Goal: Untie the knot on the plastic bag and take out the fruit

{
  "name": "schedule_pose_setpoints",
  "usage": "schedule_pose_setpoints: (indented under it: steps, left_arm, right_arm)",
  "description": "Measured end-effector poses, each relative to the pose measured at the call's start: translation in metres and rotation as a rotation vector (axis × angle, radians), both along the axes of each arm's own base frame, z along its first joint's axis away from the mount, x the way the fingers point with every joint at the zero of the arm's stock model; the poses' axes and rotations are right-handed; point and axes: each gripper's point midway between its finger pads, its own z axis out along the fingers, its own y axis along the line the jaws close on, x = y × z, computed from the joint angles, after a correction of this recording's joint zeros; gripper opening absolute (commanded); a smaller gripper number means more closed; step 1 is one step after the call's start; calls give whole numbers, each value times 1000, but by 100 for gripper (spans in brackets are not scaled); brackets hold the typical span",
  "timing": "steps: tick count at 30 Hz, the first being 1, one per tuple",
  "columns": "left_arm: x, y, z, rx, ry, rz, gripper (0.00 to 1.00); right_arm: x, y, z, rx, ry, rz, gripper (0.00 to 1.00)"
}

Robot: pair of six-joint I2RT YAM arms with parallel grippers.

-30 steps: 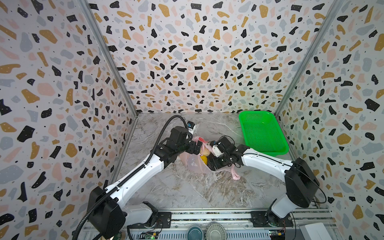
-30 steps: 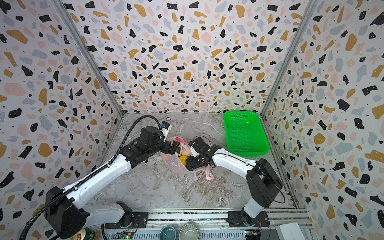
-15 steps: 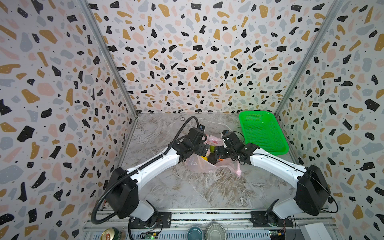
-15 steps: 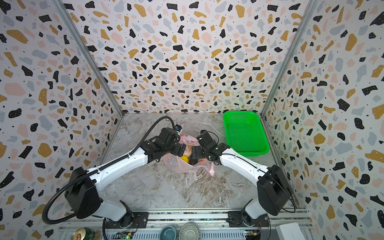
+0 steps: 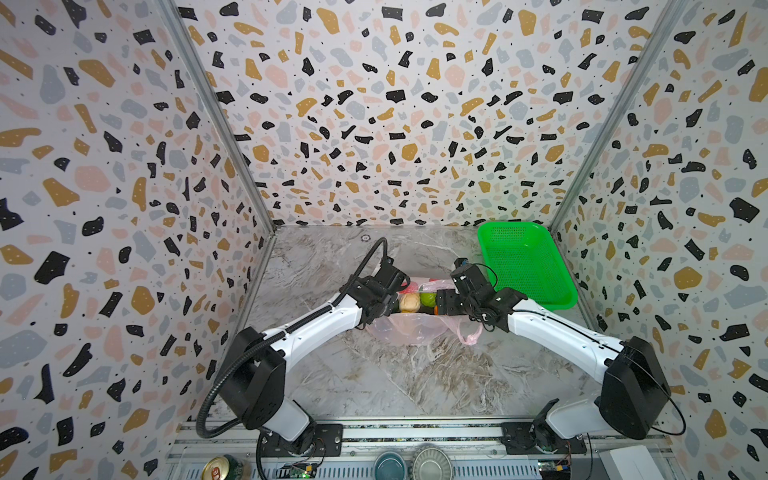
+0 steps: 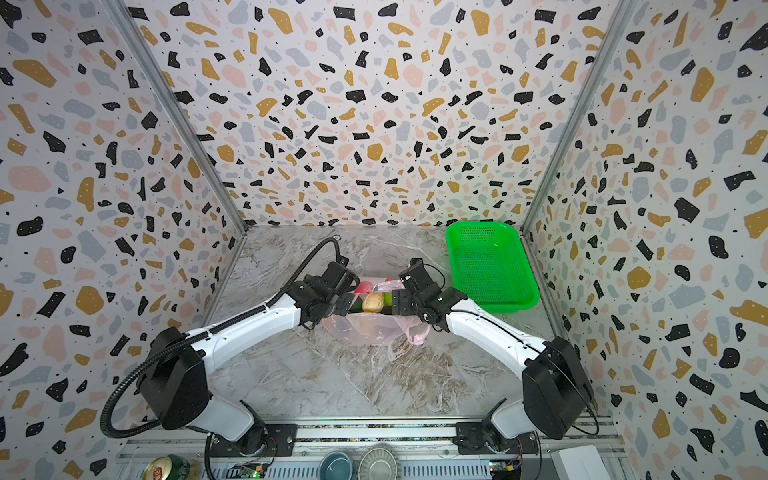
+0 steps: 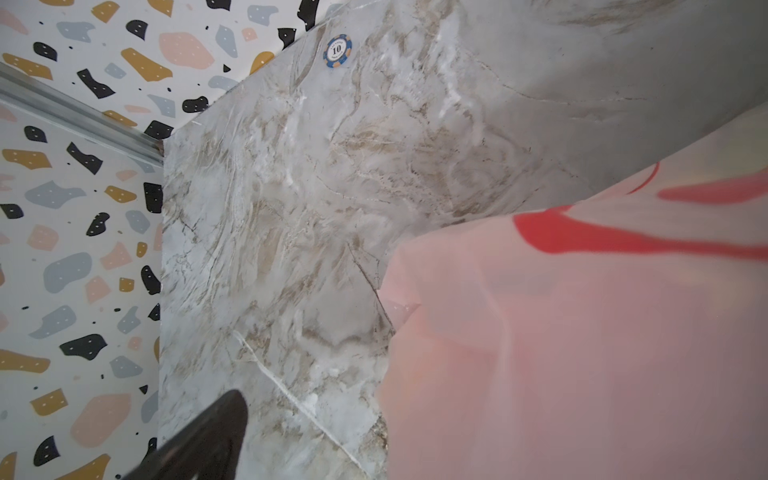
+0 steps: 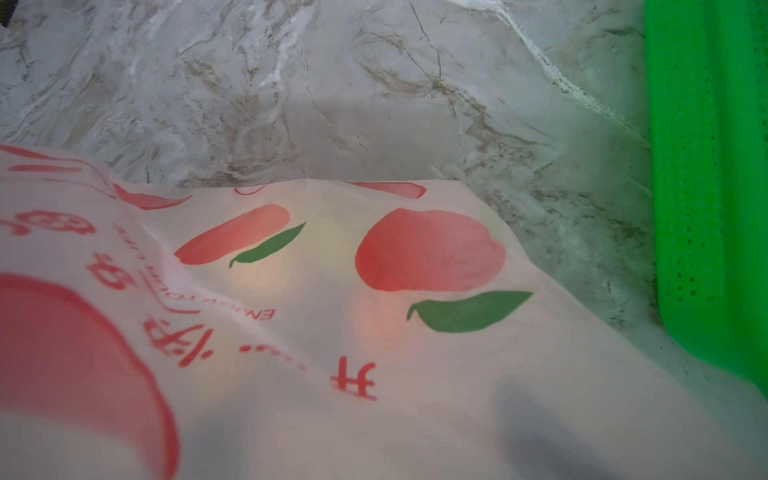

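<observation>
The pale pink plastic bag [image 5: 415, 331] [image 6: 370, 330] lies mid-table, its mouth stretched wide between my two grippers. In the mouth the fruit shows: a cream-tan piece [image 5: 409, 302] [image 6: 372, 302], a light green one [image 5: 427, 298] and a bit of orange [image 5: 436, 309]. My left gripper [image 5: 390, 305] [image 6: 347, 305] is open at the mouth's left end; one dark finger [image 7: 199, 440] shows outside the film. My right gripper [image 5: 442, 305] [image 6: 397, 305] is open at the right end, with printed bag film [image 8: 374, 311] draped over it. The knot is out of view; a loose pink handle strip [image 5: 471, 337] trails front right.
A bright green mesh basket [image 5: 523, 266] [image 6: 490, 266] stands at the back right, close to my right arm. A blue poker chip [image 7: 337, 50] lies near the back wall. A can [image 5: 220, 469] and two bowls [image 5: 390, 465] sit below the front rail.
Both grippers have moved slightly further apart over the table. The bag's mouth, bunched a second ago, now spans wide between the grippers, and more fruit shows.
</observation>
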Motion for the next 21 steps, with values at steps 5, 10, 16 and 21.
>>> schedule_pose_setpoints:
  steps: [5,10,16,21]
  left_arm:
    - [-12,13,12,-5,-10,13,79]
    - [-19,16,24,-45,-24,11,38]
    - [-22,-3,30,-151,-12,-66,19]
    - [-23,-21,32,-238,1,-127,0]
  right_arm:
    - [3,-11,-5,-22,4,-23,91]
    - [4,-12,-5,-27,1,-15,91]
    - [3,-9,-5,-25,5,5,91]
    - [1,3,-3,-25,9,58,92]
